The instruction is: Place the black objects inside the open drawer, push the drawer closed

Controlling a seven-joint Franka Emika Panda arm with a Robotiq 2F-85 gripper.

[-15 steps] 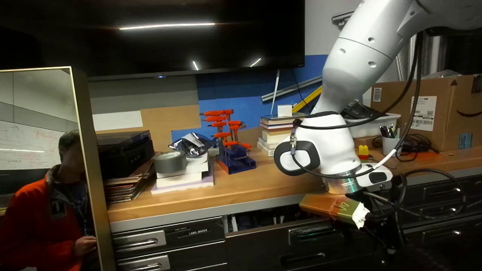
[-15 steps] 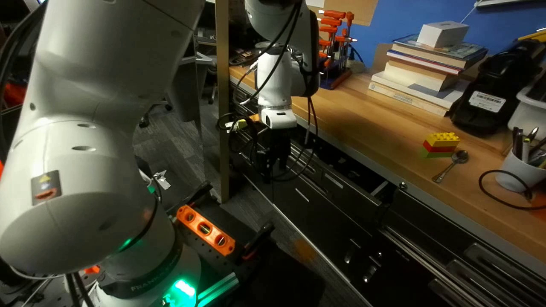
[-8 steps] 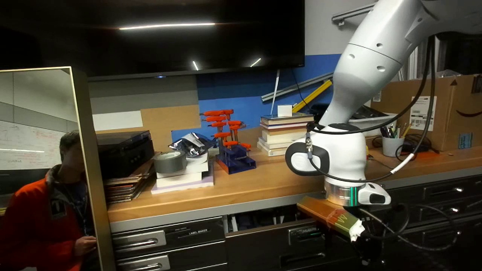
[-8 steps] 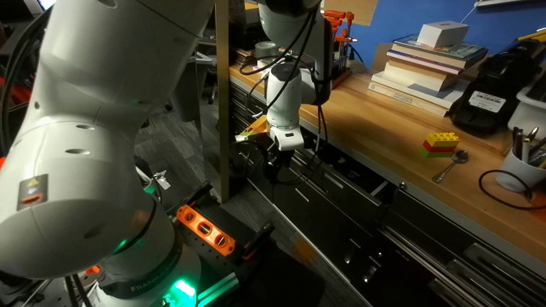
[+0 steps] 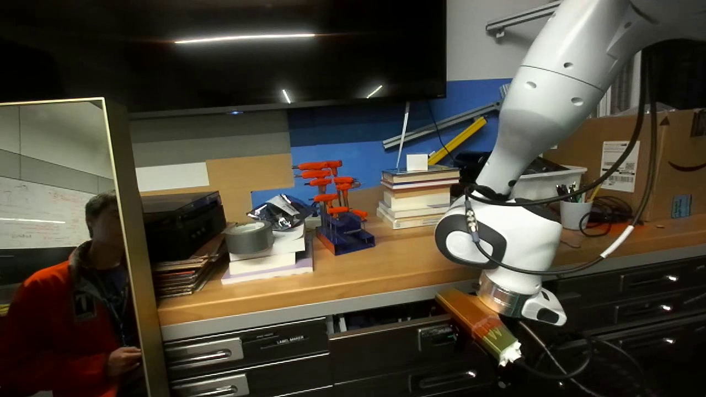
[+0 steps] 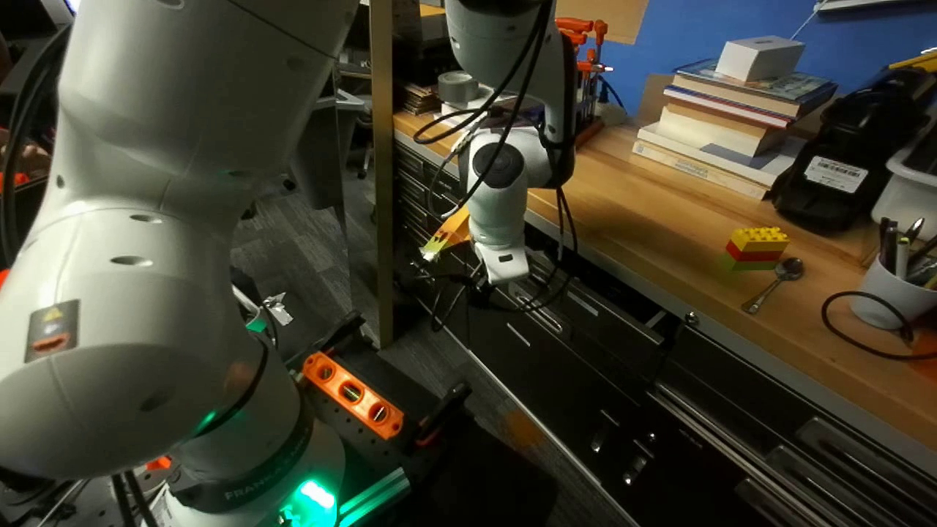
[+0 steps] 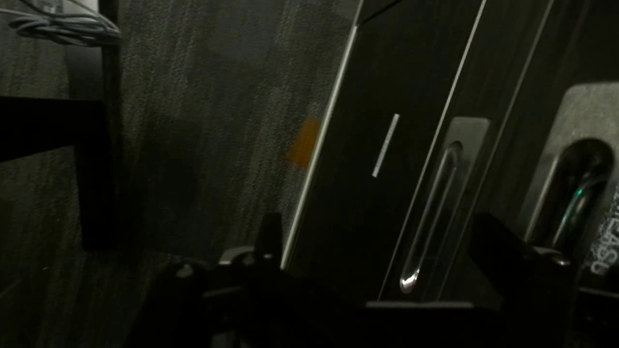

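Observation:
The drawer, dark grey metal, is partly open under the worktop in both exterior views; its front shows here and here. Dark and pale contents show in its opening, too dim to name. Separate black objects can be made out outside it. My gripper is open in the wrist view, its dark fingers wide apart with nothing seen between them. It faces the cabinet fronts at a tilt, beside the drawer's front. In the exterior views it is dark and mostly hidden by the wrist and cables. Whether it touches the drawer cannot be told.
The wooden worktop overhangs the drawers. It holds books, a hex-key stand, toy bricks and a spoon. An orange box is fixed on my wrist. Loose cables hang round it. A tall mirror stands beside the cabinet.
My wrist has moved lower and tilted towards the cabinet. The drawer has slid a little inwards in the last half second. The toy bricks and other things have not moved.

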